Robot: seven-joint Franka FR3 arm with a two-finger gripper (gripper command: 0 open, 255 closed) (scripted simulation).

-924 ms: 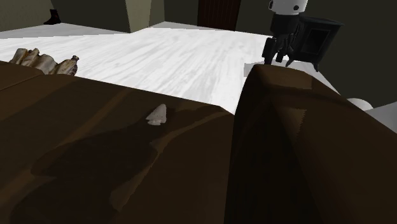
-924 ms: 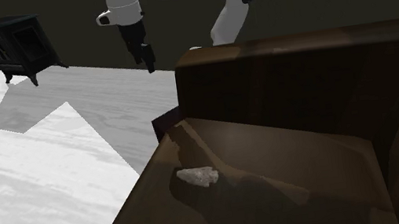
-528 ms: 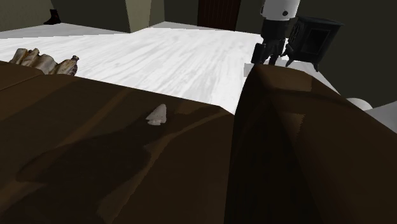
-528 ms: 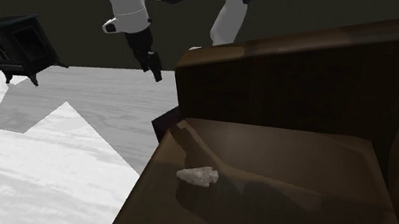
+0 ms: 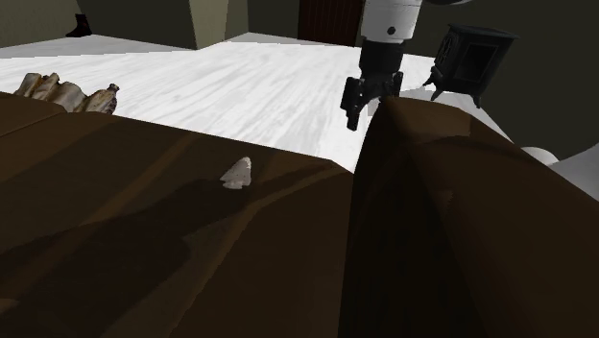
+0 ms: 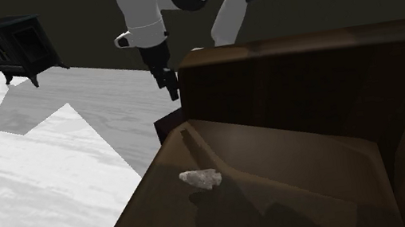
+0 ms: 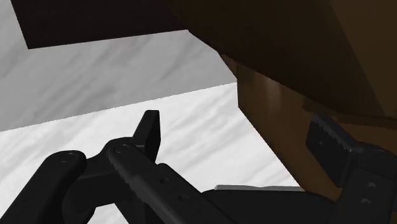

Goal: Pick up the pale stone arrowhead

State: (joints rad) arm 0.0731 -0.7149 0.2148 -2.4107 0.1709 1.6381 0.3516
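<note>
A pale stone arrowhead point(image 5: 236, 174) lies flat on the dark brown seat of a sofa point(image 5: 144, 240); it is also on that seat point(image 6: 282, 178) as the arrowhead point(image 6: 201, 179) in the second exterior view. My black gripper point(image 5: 365, 112) hangs over the white floor just beside the sofa's armrest point(image 5: 432, 182), well away from the arrowhead and above its level. In the second exterior view the gripper point(image 6: 170, 88) points down next to the armrest's corner. In the wrist view the gripper point(image 7: 238, 137) is open, with nothing between its fingers, floor and the brown sofa side ahead.
The gripper is just past the tall armrest's front end, with the way to the seat open. A black stove point(image 5: 470, 58) stands on the white floor point(image 5: 259, 86); it is the stove point(image 6: 11, 45) at far left in the second exterior view. A pale bundle point(image 5: 58, 91) lies beyond the sofa.
The gripper has moved down and toward the shoulder view's left, from over the armrest's far end to beside its corner. The arrowhead has not moved.
</note>
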